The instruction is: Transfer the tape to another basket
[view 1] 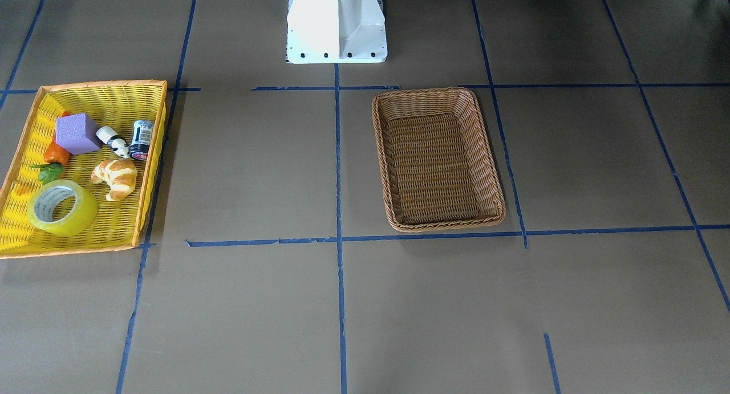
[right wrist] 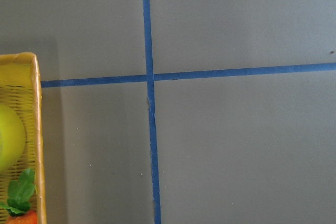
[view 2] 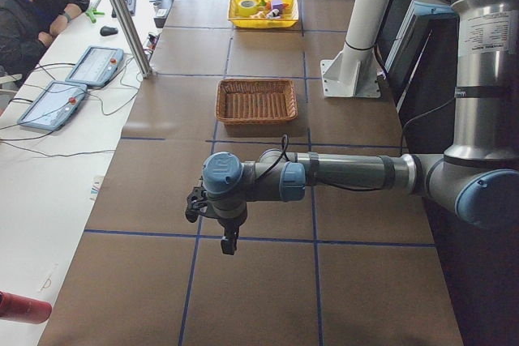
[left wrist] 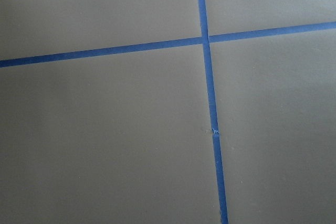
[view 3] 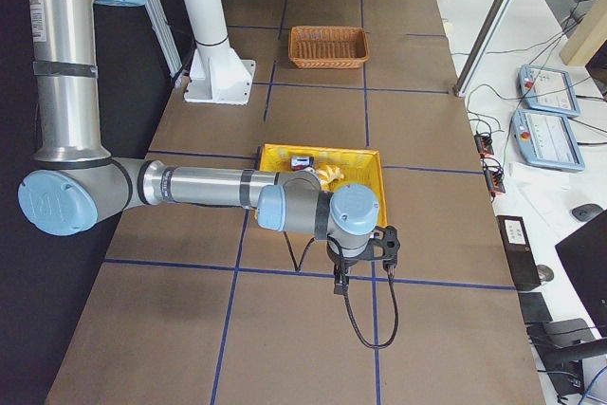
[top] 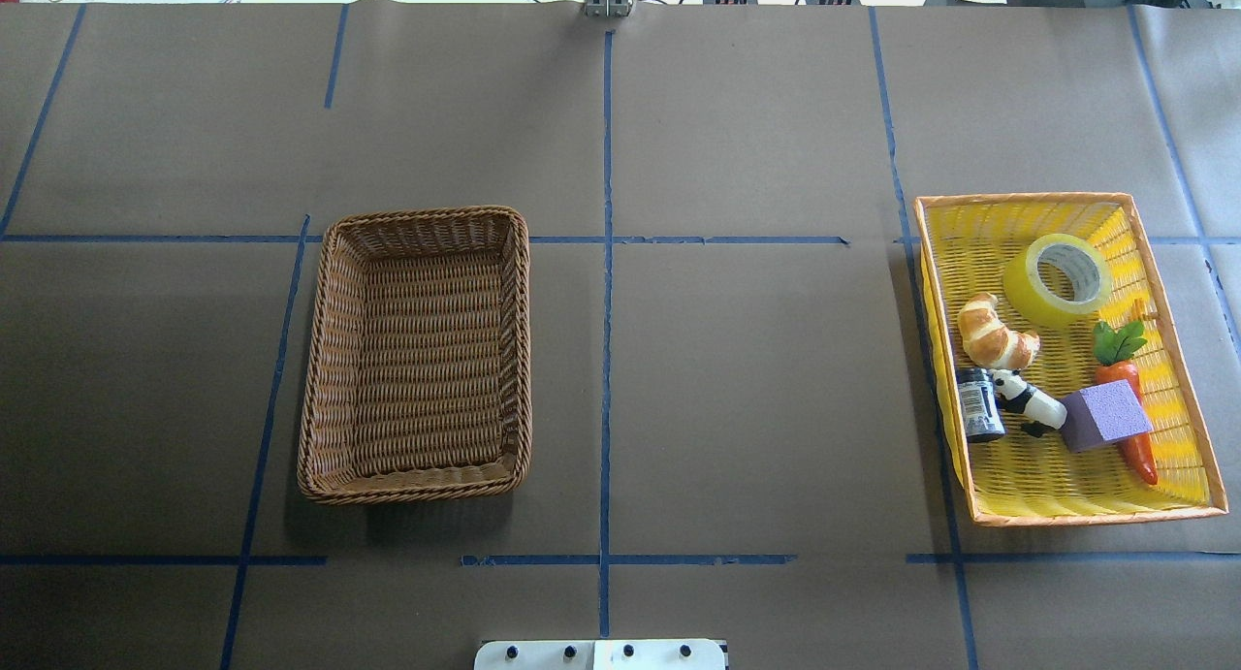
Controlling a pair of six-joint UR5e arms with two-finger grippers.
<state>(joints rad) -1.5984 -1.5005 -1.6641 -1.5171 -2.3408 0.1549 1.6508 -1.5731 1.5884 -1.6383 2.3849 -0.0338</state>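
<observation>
Begins nearest the robot: finds neither arm in the overhead view, only the left pincer (view 2: 230,245) and the right pincer (view 3: 339,284) in the side views, hanging toward the two ends of the counter (top: 737,408). Cannot tell open from closed for either, with no fingers showing in the wrist views. Judges the task not yet started. Places the wicker basket (top: 427,214) at 9 o'clock from the counter's middle, with nothing inside, and the yellow mesh basket (top: 1023,199) at 3 o'clock, well apart. Inside the yellow one, working away from the robot, counts one purple block (top: 1105,416) against one carrot (top: 1127,377) at 5 o'clock, one dark jar (top: 979,406) beside one panda figure (top: 1030,402) at 8 o'clock and one croissant (top: 996,333) at 10 o'clock. Farthest, at 12 to 1 o'clock, counts one tape (top: 1030,287), tilted, core hole mostly upward, near the croissant. Totals two baskets, two pincers, one of everything else. Leaves the whole job ahead: reaching the tape, closing on it, lifting, carrying toward 9 o'clock, releasing inside the wicker basket. Probably work for the right pincer, being nearer.
</observation>
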